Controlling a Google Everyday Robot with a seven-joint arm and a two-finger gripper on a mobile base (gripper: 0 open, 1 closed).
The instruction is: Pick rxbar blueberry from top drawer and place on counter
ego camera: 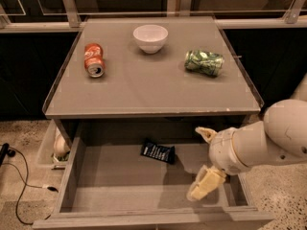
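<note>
The robot's gripper (204, 161) is hovering over the right-hand side of the top drawer (120, 190), which is standing pulled out toward the near edge of the scene. Its two pale fingers (205, 185) are spread wide apart and are gripping nothing, one pointing toward the far side and the other toward the near side. The white arm (268, 138) is reaching in from the right.

The rxbar blueberry (158, 152) is lying flat on the drawer floor, toward the far wall and roughly mid-width, slightly angled. It is sitting to the left of the gripper and apart from it.

Above and behind the drawer, the counter (153, 87) is carrying three items. A white bowl (150, 37) is sitting upright near the far edge at centre. A red-orange soda can (94, 59) is lying on its side to the left, and a crushed green can (205, 62) is lying on its side to the right. A dark cable (19, 176) is trailing across the speckled floor at the left.
</note>
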